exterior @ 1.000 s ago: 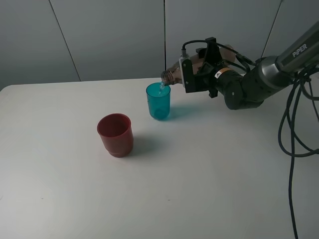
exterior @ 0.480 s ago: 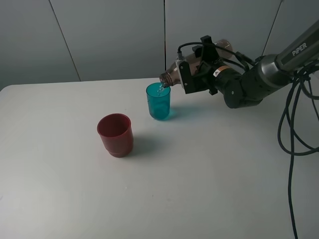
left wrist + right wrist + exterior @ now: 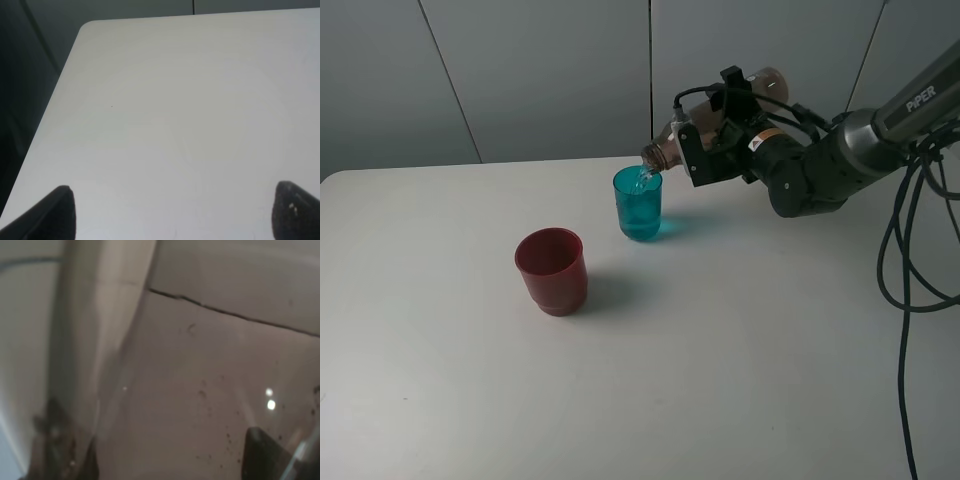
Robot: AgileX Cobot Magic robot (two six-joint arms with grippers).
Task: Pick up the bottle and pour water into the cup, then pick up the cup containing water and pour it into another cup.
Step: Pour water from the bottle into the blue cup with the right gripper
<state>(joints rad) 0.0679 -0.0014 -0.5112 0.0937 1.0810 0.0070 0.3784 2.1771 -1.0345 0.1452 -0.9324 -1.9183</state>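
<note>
Left gripper (image 3: 170,212): jaws spread wide above the table (image 3: 170,100).
Red cup (image 3: 551,270): upright, nearest me, apart from the teal one.
Teal cup (image 3: 638,203): upright further back, water streaming in.
Bottle (image 3: 665,150): tipped, mouth just above the teal rim.
Right gripper (image 3: 715,138): clenched round the bottle.

One readable text: "PiPER" (image 3: 921,100), white letters on the grey link of the right arm (image 3: 880,125), seen in the exterior high view. The lettering runs along the link, slanting up toward the top right corner. The same arm has a small orange-and-white sticker (image 3: 760,144) on the dark wrist housing, but its print is too small to read. Left wrist view: nothing legible. Right wrist view: blurred, nothing legible.
</note>
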